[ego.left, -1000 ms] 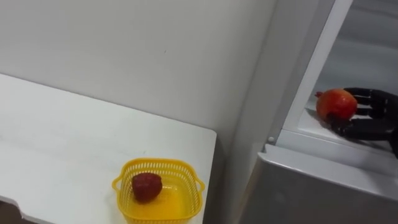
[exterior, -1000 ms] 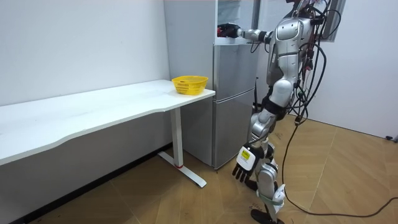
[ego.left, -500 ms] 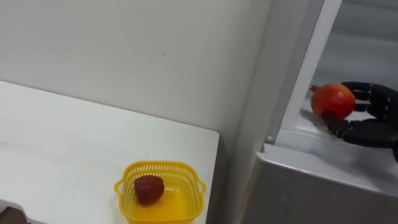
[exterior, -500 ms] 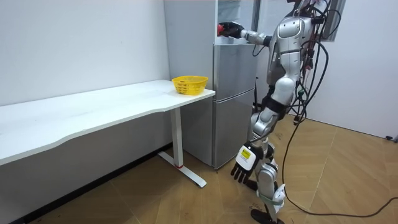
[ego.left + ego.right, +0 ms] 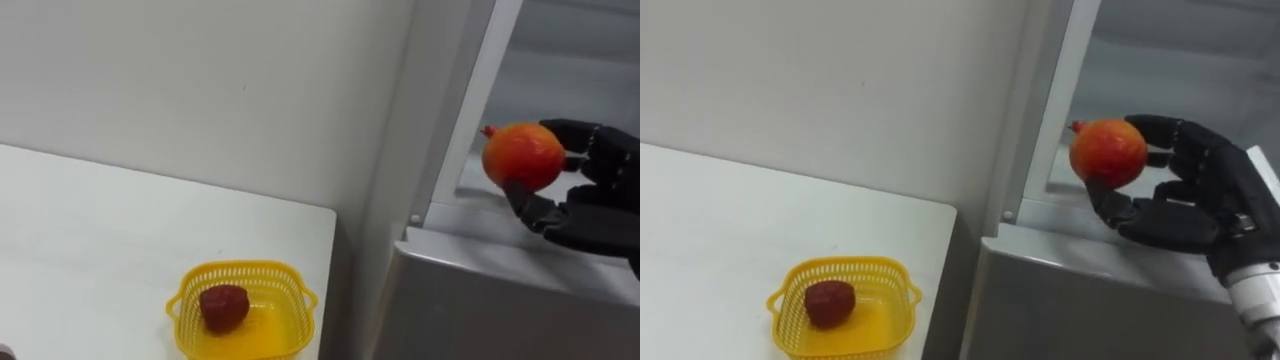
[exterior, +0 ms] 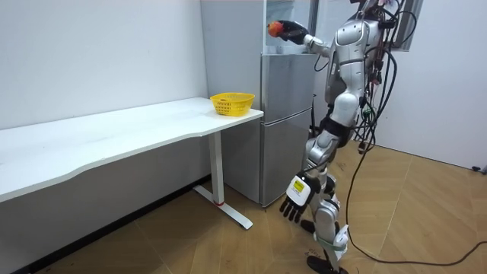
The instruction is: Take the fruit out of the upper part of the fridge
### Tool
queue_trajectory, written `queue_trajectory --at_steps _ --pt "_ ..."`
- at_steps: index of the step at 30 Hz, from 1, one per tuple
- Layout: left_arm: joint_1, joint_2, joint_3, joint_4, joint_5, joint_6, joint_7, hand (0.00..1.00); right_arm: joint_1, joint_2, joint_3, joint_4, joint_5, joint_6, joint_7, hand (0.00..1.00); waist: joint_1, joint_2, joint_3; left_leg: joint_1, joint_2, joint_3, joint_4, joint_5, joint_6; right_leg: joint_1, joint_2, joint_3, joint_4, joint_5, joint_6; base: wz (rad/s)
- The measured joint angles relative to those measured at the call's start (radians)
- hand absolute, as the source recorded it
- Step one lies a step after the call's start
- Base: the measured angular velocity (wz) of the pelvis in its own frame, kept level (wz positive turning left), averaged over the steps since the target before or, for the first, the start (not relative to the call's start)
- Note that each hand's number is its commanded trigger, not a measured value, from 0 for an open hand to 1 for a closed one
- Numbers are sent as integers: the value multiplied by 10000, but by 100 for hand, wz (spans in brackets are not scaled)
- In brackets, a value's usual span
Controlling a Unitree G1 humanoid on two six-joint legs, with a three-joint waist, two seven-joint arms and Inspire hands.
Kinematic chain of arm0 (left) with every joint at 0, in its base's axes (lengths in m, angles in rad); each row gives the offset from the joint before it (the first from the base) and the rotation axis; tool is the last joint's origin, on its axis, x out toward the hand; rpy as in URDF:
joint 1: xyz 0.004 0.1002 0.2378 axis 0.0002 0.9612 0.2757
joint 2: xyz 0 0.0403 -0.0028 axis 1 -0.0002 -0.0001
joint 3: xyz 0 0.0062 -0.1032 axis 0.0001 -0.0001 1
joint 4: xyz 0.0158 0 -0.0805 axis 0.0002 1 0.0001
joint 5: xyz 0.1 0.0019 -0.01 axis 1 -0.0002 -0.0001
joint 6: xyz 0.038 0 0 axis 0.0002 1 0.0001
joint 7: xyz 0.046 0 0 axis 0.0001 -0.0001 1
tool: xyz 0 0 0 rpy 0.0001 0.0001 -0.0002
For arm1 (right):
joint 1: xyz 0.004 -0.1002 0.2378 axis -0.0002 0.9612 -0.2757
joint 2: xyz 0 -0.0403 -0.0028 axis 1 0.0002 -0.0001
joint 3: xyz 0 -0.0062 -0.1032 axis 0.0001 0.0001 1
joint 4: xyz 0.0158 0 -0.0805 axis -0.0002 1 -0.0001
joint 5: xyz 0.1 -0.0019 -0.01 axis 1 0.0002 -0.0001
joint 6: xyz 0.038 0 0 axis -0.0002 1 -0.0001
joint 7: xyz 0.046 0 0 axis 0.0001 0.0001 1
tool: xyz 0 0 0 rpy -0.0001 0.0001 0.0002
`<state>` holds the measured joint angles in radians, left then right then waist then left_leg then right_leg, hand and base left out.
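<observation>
At the mouth of the fridge's (image 6: pixel 289 152) upper compartment, grips the orange-red fruit (image 5: pixel 1108 152) in the right hand (image 5: pixel 1205 200). Wraps the dark fingers (image 5: pixel 1160 128) round the fruit's far side from 3 o'clock and props it with the thumb (image 5: pixel 1122 210) from 5 o'clock. Holds it in the air, apart from the shelf ledge (image 5: pixel 1060 222) at 6 o'clock below it and just to 3 o'clock of the compartment's white frame (image 5: pixel 1055 90).

Against a second ago, has raised the fruit: then low, close on the shelf, with the same hand already closed about it; half a second ago slightly higher; now clear above the ledge. In the room view, shows the same lift, arm stretched toward the room view's left and fruit above the top edge of the grey lower door (image 5: pixel 1070 310).

Stands upright before the fridge, at 3 o'clock of the white table (image 6: pixel 114 133) in the room view. Lets the left hand (image 6: pixel 293 207) hang low beside the leg, fingers loose and pointing down, holding nothing.

On the table's corner next to the fridge, at 8 o'clock of the held fruit and well apart from it, yellow basket (image 5: pixel 845 263) with a dark red fruit (image 5: pixel 830 302) inside, toward its 9 o'clock side. Lies a little further toward 9 o'clock in the eye views than before, along with table and wall (image 5: pixel 840 90): the camera's own shift, not the basket's.
</observation>
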<state>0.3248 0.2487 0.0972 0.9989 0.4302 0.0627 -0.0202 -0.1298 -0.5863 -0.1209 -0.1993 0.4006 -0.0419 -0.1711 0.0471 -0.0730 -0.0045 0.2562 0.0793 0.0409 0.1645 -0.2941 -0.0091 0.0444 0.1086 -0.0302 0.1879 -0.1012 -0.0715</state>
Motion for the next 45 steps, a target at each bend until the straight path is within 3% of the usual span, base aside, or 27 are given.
queue_trajectory --at_steps 2,7,11,19,24,28,32,36,45 --pt "54 -71 -2 3 0 -15 113 0 239 55 -105 -434 -250 -165 -99 100 -61 92 -20 5 -2 92 7 0 0 -19 -7 17 18 2 3 -10" --pt "123 -70 -4 49 -39 -235 396 0 584 103 -199 -1008 -832 -333 -403 100 -236 165 24 6 -5 227 -5 1 0 -133 28 156 139 -9 3 -10" --pt "214 -153 -18 80 -40 -307 524 0 770 731 -244 -1911 -1004 -385 -573 100 -352 138 34 -2 -23 462 -3 0 1 -285 55 309 298 -19 1 -14" --pt "13 -302 -266 855 -61 -701 545 0 1421 1321 233 -3350 -1764 -1090 -420 100 -223 124 38 154 -63 646 1 -2 2 -320 152 520 540 -32 14 -9" --pt "-264 -403 -264 1352 -49 -760 476 0 1407 1861 321 -3908 -2521 -1150 146 100 -131 102 25 -10 -64 641 -123 -69 9 -604 163 475 745 -26 -6 0" --pt "-263 -392 -394 1486 -60 -728 488 0 1403 1978 971 -3943 -3044 -1267 547 100 -135 125 23 -26 -35 642 -119 -69 -10 -640 183 449 761 -2 -44 0" --pt "-374 -421 -639 1479 -63 -725 504 0 1393 2190 2021 -3941 -3867 -1249 1035 100 191 120 16 -67 -48 649 -124 -66 -16 -757 179 543 879 -30 -67 -5" --pt "-570 -431 -762 1476 -61 -763 479 0 1234 2378 2507 -3942 -4058 -1237 1371 100 523 43 -32 -191 -55 590 -101 -67 -15 -831 185 519 863 -33 -61 4" --pt "-488 -342 -1121 1386 -17 -629 254 0 1033 2391 3424 -3933 -4640 -1169 1723 100 762 -105 -23 -330 -52 353 -106 -67 -14 -871 126 239 817 -80 -55 7"
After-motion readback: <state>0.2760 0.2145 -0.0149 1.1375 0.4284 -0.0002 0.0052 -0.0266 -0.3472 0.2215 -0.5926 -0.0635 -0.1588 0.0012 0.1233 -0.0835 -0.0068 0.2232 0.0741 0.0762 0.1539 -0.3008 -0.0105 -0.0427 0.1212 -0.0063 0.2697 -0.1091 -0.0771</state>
